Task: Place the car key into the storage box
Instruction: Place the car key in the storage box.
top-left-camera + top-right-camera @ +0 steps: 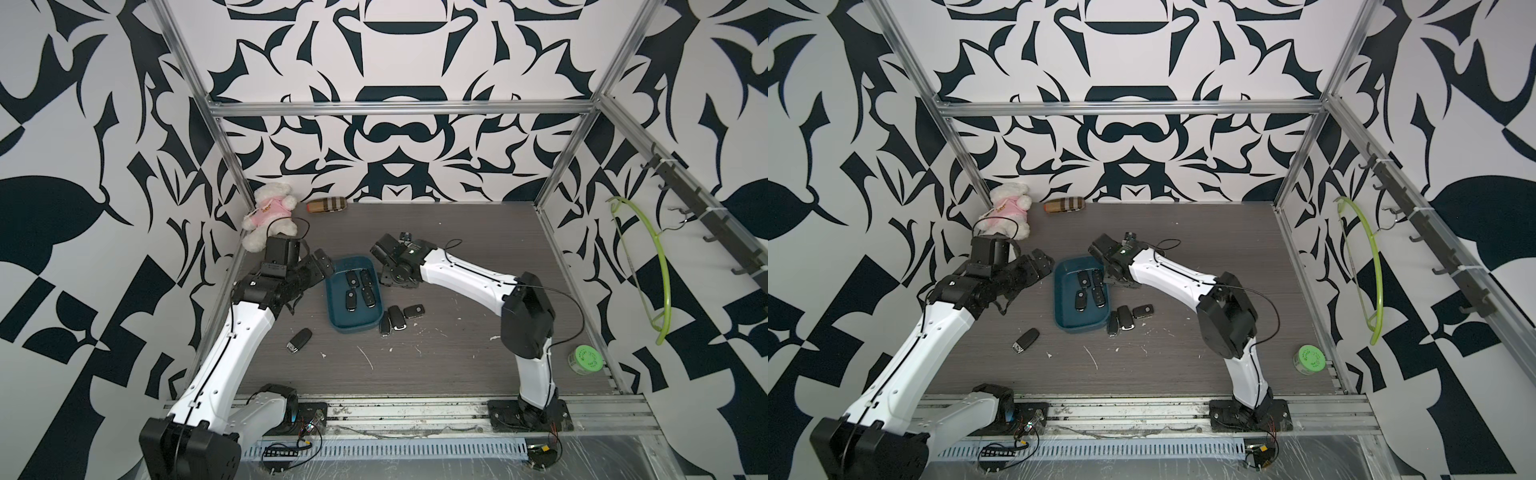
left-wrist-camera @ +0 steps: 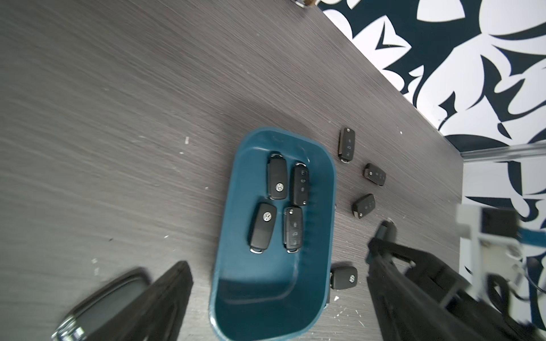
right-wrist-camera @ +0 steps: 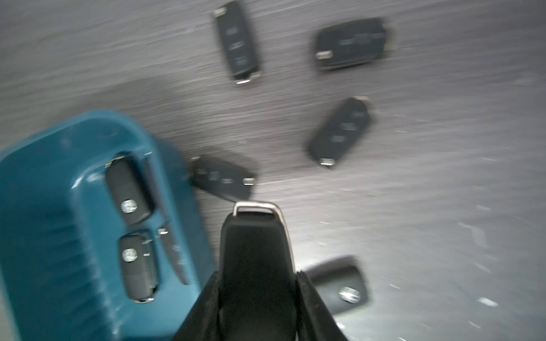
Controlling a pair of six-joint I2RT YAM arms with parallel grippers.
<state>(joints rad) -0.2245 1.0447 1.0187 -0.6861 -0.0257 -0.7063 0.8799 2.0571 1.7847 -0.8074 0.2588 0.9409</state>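
Right gripper: the right gripper (image 3: 257,277) is clamped on a black car key (image 3: 255,245), its fingers (image 3: 206,301) pinching the fob's sides and the silver loop end poking out ahead.
Car key: it's up off the table (image 1: 457,353), just beside the long wall of the storage box (image 3: 44,212). The right wrist view is blurred, so I cannot tell whether the key overlaps the rim.
From above: in both top views the right gripper sits at the box's right-hand rim, and the held key is hidden under the wrist.
Left gripper: the left gripper (image 1: 323,266) hovers by the box's far-left corner with its jaws spread wide. Both fingers show at the bottom of the left wrist view.
Storage box: dark teal and low-walled, it sits flat on the table. Four key fobs (image 2: 277,180) lie inside in two pairs, two logo-up and two buttons-up.
Loose keys: three fobs (image 1: 397,318) huddle at the box's near-right corner, and a lone fob (image 1: 299,340) lies to the box's left, beside the left arm.
Back wall: a white teddy (image 1: 270,208) in a pink top, with a tan plaid pouch (image 1: 327,205) lying near it.
Right edge: a green round tub (image 1: 586,359) sits near the front corner.
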